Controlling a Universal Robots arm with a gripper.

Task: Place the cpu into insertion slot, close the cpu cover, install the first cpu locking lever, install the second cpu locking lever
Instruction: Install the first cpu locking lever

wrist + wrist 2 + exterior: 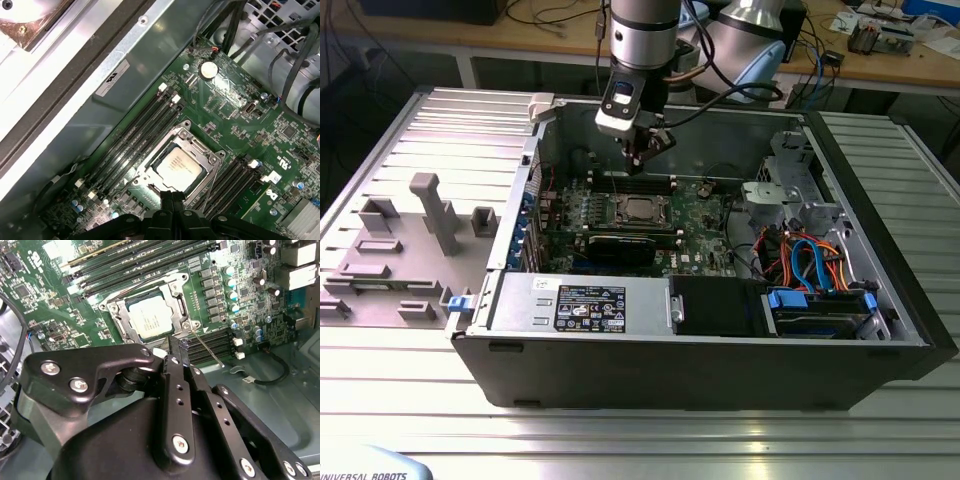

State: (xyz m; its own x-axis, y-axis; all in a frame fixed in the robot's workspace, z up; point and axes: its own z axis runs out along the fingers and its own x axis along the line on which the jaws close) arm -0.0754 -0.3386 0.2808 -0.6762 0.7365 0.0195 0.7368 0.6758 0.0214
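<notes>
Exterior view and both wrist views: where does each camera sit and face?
Exterior view: off the arm, higher, looking down into the open computer case; arm and pincer show.
First wrist view: on the arm, facing the cpu; pincer fingertips show.
Second wrist view: on the arm, facing the cpu; pincer body shows.
Shared: cpu and pincer.

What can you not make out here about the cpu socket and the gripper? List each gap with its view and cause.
Pins beneath the cpu: both wrist views, the chip covers them.
Near edge of the cpu cover: first wrist view, hidden behind the gripper.
Whether the gripper touches the board: second wrist view, its tip hides the spot below.
Whether the cover is latched: exterior view, too small.
</notes>
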